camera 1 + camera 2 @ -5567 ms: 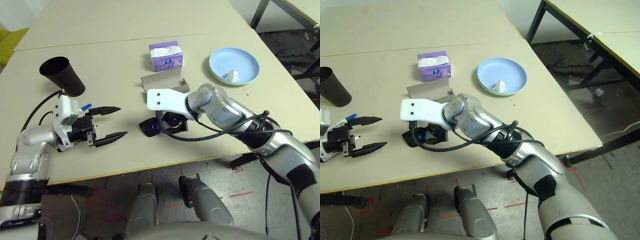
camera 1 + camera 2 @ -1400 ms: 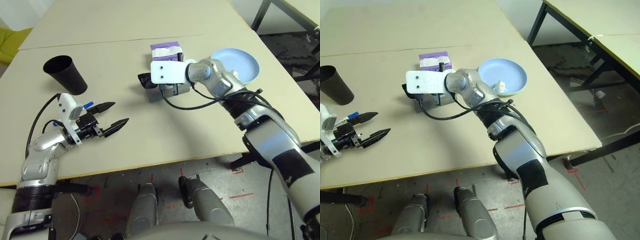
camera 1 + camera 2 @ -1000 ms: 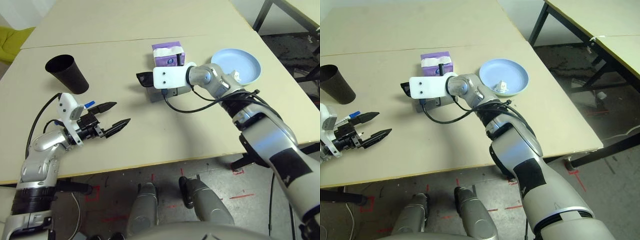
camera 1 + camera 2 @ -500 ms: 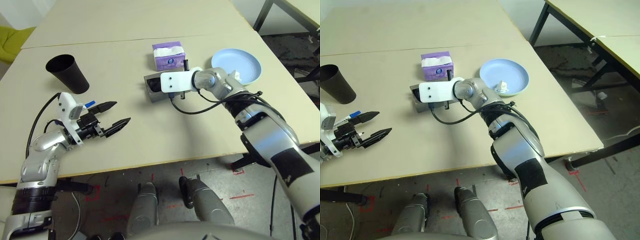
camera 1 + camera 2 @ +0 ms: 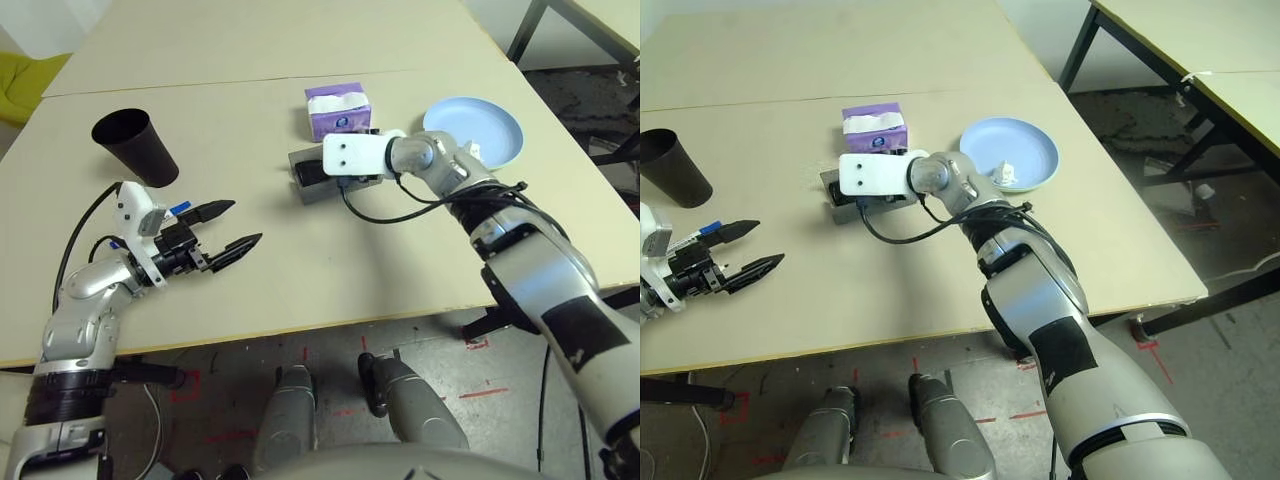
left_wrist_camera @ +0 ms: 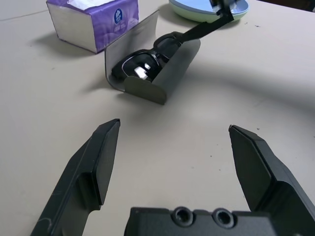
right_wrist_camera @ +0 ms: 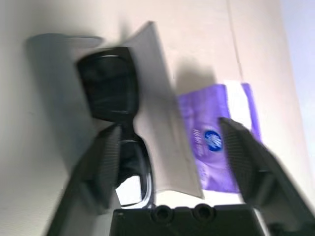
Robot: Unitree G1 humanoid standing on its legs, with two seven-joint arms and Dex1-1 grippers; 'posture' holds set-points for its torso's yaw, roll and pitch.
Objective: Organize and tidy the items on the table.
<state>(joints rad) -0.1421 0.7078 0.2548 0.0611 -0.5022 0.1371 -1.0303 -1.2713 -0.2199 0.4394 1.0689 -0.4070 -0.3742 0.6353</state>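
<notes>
Beige table, sunglasses in case beneath spread right pincer.

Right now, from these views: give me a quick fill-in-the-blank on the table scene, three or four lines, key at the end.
1. The black sunglasses lie inside the open grey ____.
2. The purple tissue pack sits beside the case, on its ____ side as seen from the robot.
3. The small white paper wad lies on the ____ plate.
4. The black cup stands on the table near the robot's ____ arm.

Missing words: glasses case; far; blue; left
</notes>
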